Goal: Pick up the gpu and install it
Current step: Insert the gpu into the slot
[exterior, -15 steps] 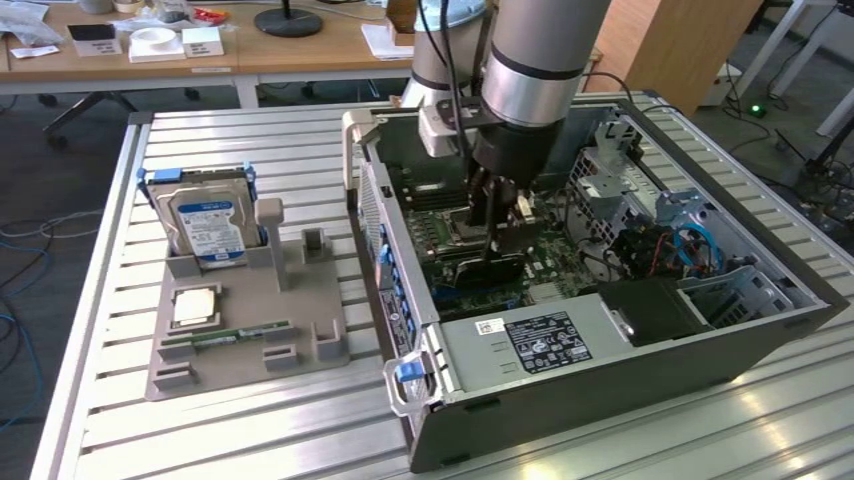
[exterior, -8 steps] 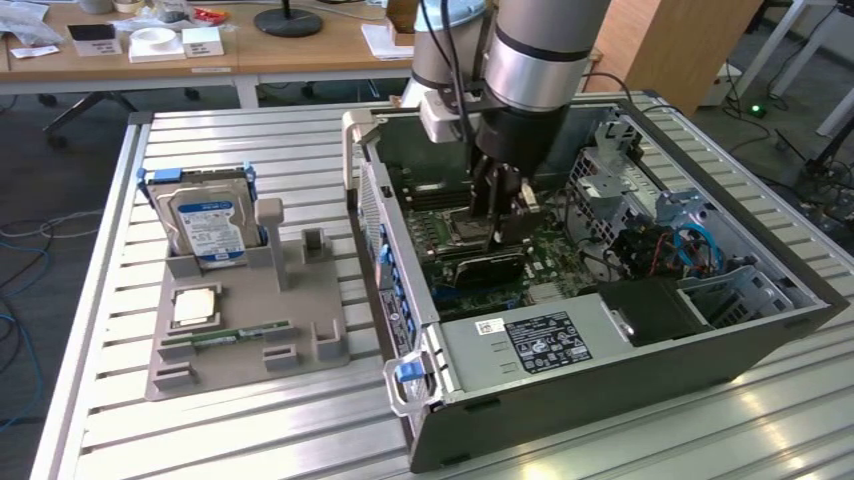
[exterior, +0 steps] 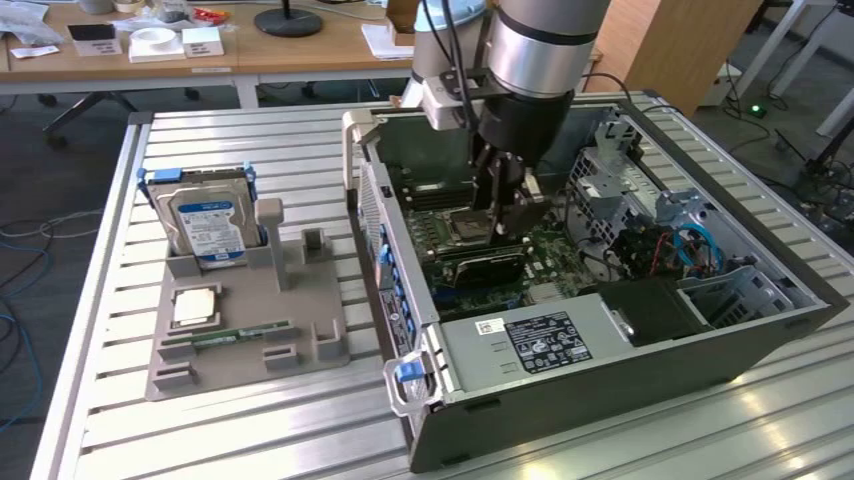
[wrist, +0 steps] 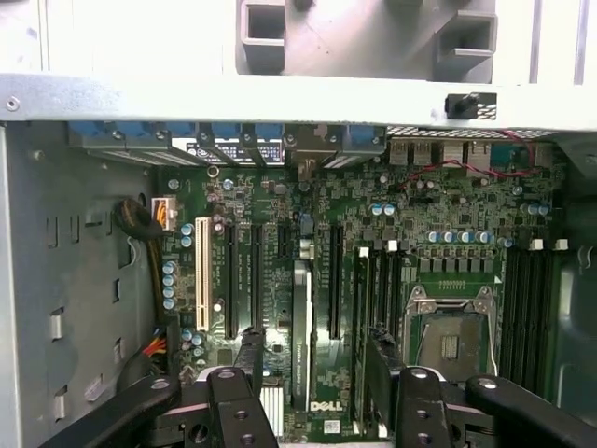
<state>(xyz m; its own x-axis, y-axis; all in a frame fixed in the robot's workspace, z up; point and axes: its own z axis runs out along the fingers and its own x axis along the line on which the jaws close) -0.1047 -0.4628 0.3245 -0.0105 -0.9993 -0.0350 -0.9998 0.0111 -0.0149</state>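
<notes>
The arm reaches down into the open computer case (exterior: pixel 627 375), and its gripper (exterior: pixel 513 212) hangs over the motherboard (wrist: pixel 466 219) with the jaws spread wide and nothing clamped between them. In the wrist view the gpu (wrist: pixel 300 327) stands on edge in one of the long expansion slots, and the two dark fingers (wrist: pixel 248 359) sit on either side of it, apart from its faces as far as can be seen. In the exterior view the gpu (exterior: pixel 483 268) shows as a dark slab low in the case, just under the gripper and beside the CPU socket (wrist: pixel 448 341). The card looks placed, so the step in hand is judged to be the seating and letting go. Doing that well means the card's edge connector sits fully and evenly down in the slot and its bracket end lines up with the rear openings. The open fingers must also stay off the card, so that no sideways drag tilts it or catches the neighbouring slots and capacitors. The case stands on a ribbed aluminium counter (exterior: pixel 267 440). Next to it, a grey parts holder (exterior: pixel 314 335) carries a blue-labelled hard drive (exterior: pixel 207 215), a processor (exterior: pixel 195 306) and a RAM stick (exterior: pixel 240 335). Behind are wooden desks (exterior: pixel 267 60) with small items on them, and loose cables (exterior: pixel 20 260) lie on the floor.
</notes>
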